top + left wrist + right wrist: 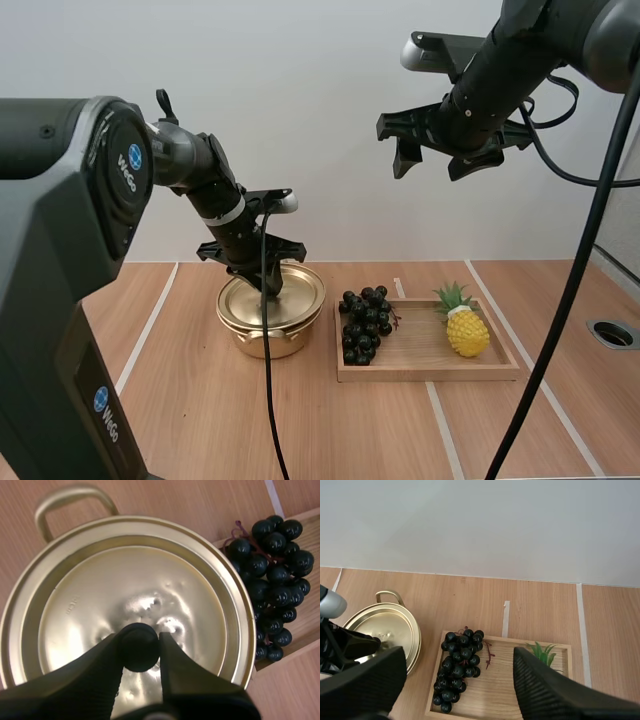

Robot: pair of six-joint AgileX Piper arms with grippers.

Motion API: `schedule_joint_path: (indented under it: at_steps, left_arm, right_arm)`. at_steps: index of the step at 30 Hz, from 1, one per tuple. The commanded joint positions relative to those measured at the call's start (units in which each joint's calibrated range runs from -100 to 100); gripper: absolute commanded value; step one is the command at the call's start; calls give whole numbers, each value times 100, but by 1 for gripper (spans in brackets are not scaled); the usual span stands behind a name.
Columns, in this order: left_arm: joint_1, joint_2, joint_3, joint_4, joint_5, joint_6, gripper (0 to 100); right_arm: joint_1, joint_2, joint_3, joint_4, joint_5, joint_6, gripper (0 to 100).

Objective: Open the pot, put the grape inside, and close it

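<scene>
Two fingers on the knob, lid just lifting

We have our left gripper (140, 641) pinching the small black knob (137, 654) at the centre of the golden lid (95, 595), which is rising off the pot (262, 342) just beside the wooden tray (430, 372). Our right gripper (435, 160) hangs high over the tray, fingers spread on nothing. The bunch of grapes (365, 325) lies at the tray's pot-side end. We judge the lid light, stiff and slick, so the knob is the hold; the grapes look lumpy and loose, best pinched across the cluster's middle.
</scene>
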State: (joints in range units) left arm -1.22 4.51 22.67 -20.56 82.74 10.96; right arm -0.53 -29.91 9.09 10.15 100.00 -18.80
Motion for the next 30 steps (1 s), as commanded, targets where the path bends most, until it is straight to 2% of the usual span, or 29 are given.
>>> schedule_joint_path:
  at_steps: [1,19,30]
  left_arm:
    - [-17,-253,-391,-18,63,-110,2]
    - [-11,-2463,-3269,611,45,-621,2]
    - [-11,-3943,-5389,1501,-1215,-768,1]
  right_arm:
    - [3,-84,15,-59,0,-29,100]
    - [3,-61,15,122,0,-60,100]
    - [3,-2,15,452,0,-265,100]
